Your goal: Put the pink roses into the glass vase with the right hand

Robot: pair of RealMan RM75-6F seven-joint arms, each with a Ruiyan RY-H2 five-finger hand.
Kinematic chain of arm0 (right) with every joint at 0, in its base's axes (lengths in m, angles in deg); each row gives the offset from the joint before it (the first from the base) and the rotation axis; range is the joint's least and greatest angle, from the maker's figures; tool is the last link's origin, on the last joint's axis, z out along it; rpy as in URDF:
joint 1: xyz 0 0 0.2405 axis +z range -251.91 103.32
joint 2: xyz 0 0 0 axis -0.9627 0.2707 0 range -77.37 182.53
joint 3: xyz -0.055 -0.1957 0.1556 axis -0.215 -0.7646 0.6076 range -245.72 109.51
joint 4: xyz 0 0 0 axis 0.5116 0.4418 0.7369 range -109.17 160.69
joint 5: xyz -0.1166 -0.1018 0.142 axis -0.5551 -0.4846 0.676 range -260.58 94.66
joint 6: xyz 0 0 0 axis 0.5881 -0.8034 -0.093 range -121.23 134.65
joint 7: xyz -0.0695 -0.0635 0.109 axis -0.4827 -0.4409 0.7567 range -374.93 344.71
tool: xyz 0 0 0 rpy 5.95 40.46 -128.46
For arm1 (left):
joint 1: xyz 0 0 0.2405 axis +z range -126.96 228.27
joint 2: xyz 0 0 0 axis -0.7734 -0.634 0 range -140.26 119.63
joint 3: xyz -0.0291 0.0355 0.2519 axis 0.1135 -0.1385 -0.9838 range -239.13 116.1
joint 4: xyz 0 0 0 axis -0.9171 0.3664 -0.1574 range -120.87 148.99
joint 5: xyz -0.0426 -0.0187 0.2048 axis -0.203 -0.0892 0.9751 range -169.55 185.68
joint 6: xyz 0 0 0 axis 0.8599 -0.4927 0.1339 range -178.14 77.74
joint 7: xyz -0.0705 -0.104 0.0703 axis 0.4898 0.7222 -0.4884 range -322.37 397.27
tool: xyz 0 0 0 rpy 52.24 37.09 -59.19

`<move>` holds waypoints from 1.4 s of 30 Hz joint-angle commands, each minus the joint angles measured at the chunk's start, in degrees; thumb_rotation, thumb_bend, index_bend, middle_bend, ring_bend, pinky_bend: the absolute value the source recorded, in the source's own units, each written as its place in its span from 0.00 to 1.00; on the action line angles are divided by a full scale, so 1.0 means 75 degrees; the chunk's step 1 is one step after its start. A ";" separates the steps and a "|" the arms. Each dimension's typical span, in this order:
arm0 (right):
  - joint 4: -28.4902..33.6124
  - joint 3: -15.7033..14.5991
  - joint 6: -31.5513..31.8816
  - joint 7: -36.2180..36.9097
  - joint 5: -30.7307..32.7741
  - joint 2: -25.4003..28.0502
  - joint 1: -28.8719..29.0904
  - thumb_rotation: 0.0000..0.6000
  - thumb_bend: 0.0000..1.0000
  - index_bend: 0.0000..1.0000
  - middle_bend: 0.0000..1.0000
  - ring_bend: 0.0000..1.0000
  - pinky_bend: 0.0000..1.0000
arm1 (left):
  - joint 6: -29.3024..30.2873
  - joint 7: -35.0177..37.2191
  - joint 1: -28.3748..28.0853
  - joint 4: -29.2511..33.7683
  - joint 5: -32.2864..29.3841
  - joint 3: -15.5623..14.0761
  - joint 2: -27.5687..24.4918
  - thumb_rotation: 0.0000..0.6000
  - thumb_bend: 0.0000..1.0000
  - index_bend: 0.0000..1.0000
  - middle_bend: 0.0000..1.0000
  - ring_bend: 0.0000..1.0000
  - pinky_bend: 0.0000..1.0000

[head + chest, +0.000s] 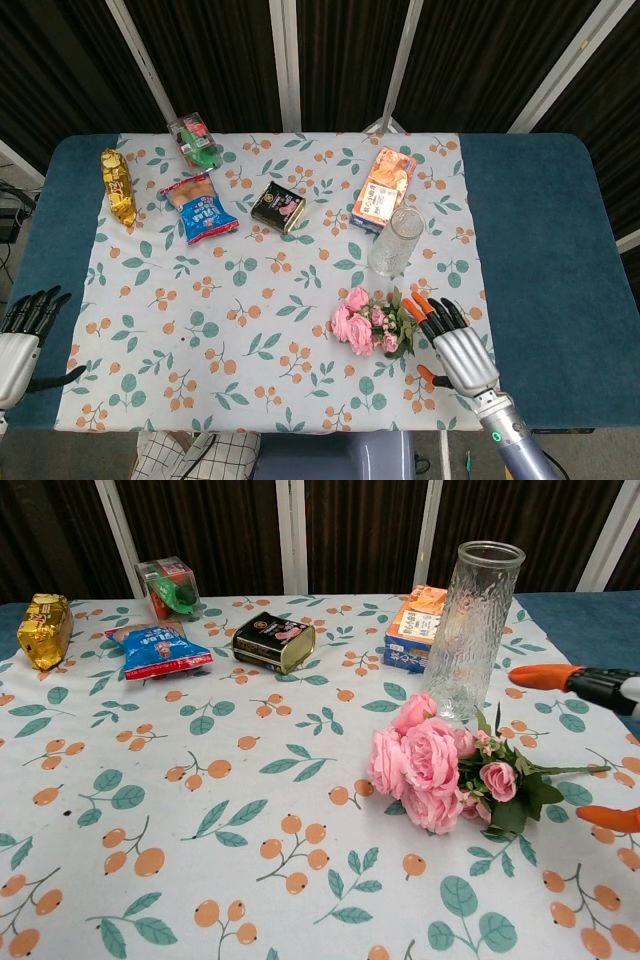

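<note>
Nothing was placed yet: the roses [368, 322] lay on the worktop [540, 230] just before the empty vase [395, 241], my right robot hand [455, 345] open-fingered beside their stems, grasp and insertion remaining.

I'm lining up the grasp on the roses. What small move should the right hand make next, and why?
Probably ease the right hand down and slightly left onto the stems of the pink roses. Its fingers are spread and hold nothing, hovering at the stem end, and the bouquet lies flat beside the upright glass vase.

Pink roses [432, 763] lying flat beside upright empty glass vase [473, 630].
</note>
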 commanded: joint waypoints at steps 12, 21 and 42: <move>-0.1148 0.0679 -0.1034 -0.0357 0.1250 -0.1394 0.0871 1.00 0.29 0.00 0.00 0.00 0.00 | -0.0140 0.0232 -0.0042 0.0039 -0.0033 -0.0028 -0.0089 1.00 0.00 0.00 0.00 0.00 0.00; -0.1702 0.0860 -0.1257 -0.0400 0.1702 -0.1831 0.1157 1.00 0.29 0.01 0.10 0.12 0.02 | -0.0197 0.0282 -0.0060 0.0063 -0.0054 -0.0035 -0.0119 1.00 0.00 0.00 0.00 0.00 0.00; -0.2238 0.0979 -0.0817 0.0057 0.1632 -0.2593 0.1453 1.00 0.30 0.42 0.46 0.48 0.32 | -0.0245 0.0362 -0.0076 0.0086 -0.0082 -0.0033 -0.0146 1.00 0.00 0.00 0.00 0.00 0.00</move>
